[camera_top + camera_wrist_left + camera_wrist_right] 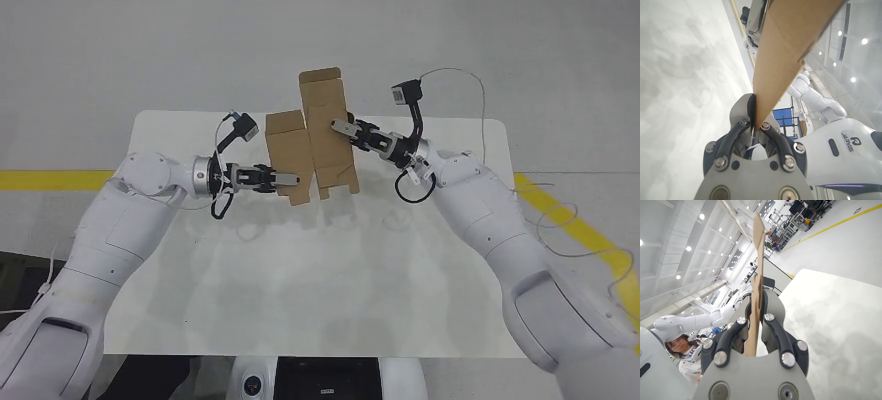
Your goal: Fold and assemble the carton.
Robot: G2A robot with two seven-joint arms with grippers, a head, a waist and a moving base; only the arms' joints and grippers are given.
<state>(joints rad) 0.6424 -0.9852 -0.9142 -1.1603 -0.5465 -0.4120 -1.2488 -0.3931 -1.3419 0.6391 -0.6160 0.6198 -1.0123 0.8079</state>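
In the top view's upper centre, the flattened brown cardboard carton (325, 150), long axis up-frame, hangs over the white table (300, 280), left gripper (290, 181) pinching its lower-left panel, right gripper (343, 128) pinching its right edge.

Top camera: I found it mounted overhead, looking straight down on the table (300, 290) from well off, with the whole tabletop in its field. Left wrist camera: it sat close behind my left claw (758, 113), facing outward past it, and caught my right arm (815, 98) farther off. Right wrist camera: it sat likewise behind my right claw (758, 306) and caught my left arm (696, 319). All three shared the carton (325, 120) and the table.
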